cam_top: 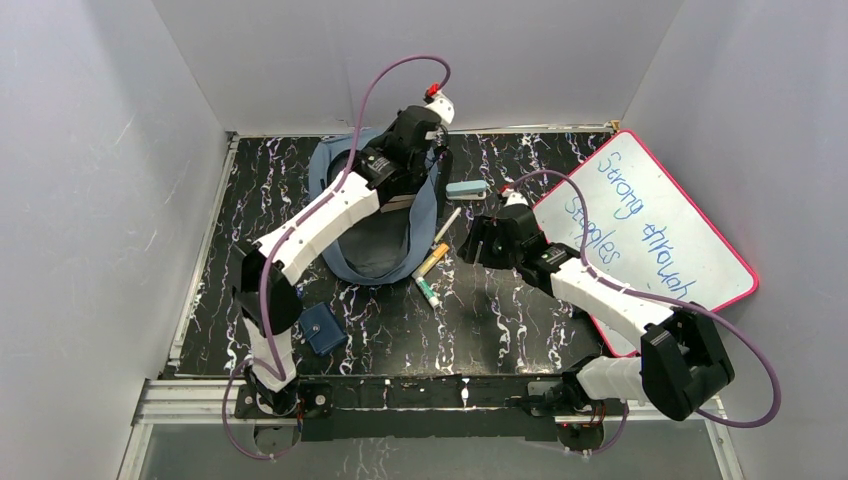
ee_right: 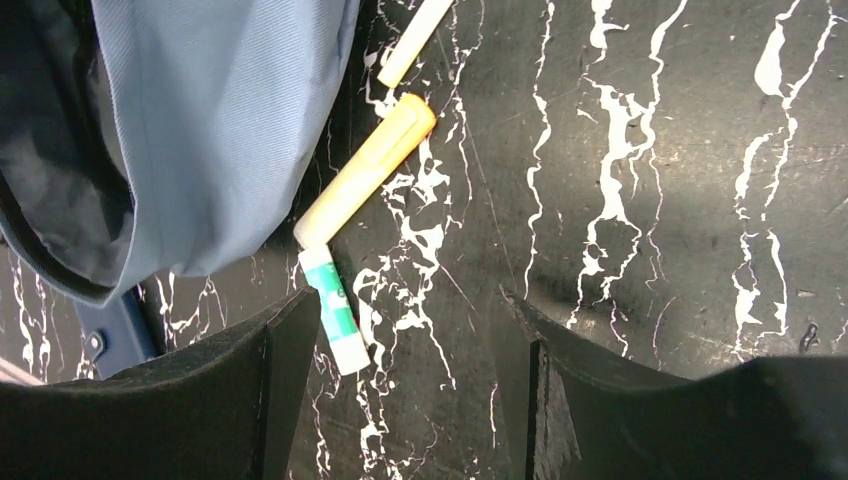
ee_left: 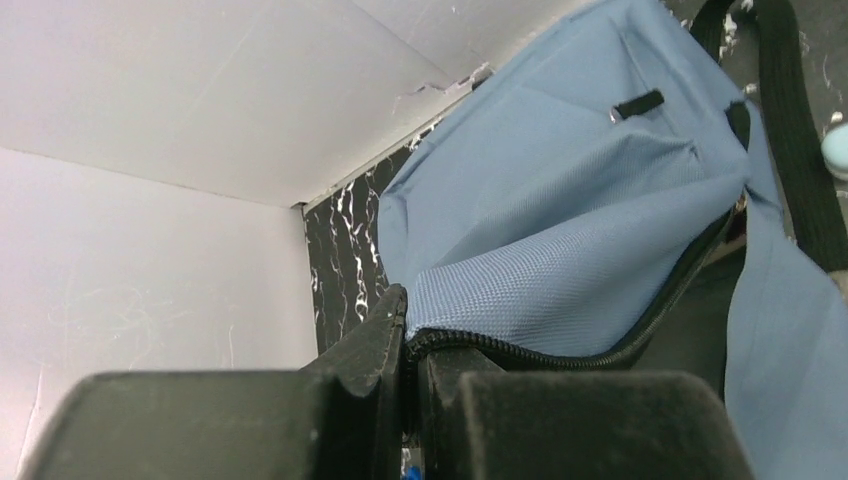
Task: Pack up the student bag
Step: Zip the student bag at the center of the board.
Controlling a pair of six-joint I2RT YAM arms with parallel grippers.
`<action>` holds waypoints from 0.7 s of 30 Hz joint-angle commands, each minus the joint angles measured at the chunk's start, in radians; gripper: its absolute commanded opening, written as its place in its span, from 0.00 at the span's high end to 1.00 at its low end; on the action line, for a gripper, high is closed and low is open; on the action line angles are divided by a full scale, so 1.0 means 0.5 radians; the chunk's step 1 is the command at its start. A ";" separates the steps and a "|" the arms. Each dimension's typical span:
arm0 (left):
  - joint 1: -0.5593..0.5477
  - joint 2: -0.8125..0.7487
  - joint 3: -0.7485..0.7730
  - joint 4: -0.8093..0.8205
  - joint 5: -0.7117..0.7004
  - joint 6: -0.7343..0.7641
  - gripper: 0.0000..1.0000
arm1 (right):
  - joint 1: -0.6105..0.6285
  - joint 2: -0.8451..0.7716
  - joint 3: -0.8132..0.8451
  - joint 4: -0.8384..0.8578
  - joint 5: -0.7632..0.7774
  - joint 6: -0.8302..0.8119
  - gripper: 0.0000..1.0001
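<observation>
Top external view gives you the only legible writing: the whiteboard [cam_top: 650, 230] at the right reads "Strong through Struggles" in blue marker (hand-lettered, slanting along the board). The student bag [cam_top: 378, 255] lies at the far middle of the table [cam_top: 480, 310]. Its long axis runs from the back wall toward the arm bases, and its unzipped mouth shows dark lining. Your left gripper [ee_left: 408, 345] is pinched tight on the bag's black zipper edge. Your right gripper [ee_right: 405, 330] hangs with jaws wide apart and nothing between them, just right of a yellow highlighter [ee_right: 365, 170] and a green-and-white pen [ee_right: 335, 310].
</observation>
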 commanded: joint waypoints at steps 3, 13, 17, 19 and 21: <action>0.003 -0.485 -0.322 -0.068 0.232 -0.310 0.98 | -0.004 -0.043 0.066 0.043 -0.108 -0.144 0.28; 0.011 -1.052 -0.925 -0.158 1.180 -0.795 0.56 | -0.012 -0.019 0.244 0.011 -0.076 -0.335 0.28; 0.114 -1.217 -1.070 -0.128 1.197 -0.883 0.53 | -0.010 -0.066 0.262 0.013 -0.051 -0.350 0.28; 0.263 -1.265 -1.100 -0.100 1.250 -1.005 0.53 | -0.010 -0.087 0.270 0.037 -0.077 -0.368 0.28; 0.429 -1.270 -1.104 -0.092 1.265 -1.113 0.52 | -0.010 -0.092 0.297 0.042 -0.108 -0.390 0.29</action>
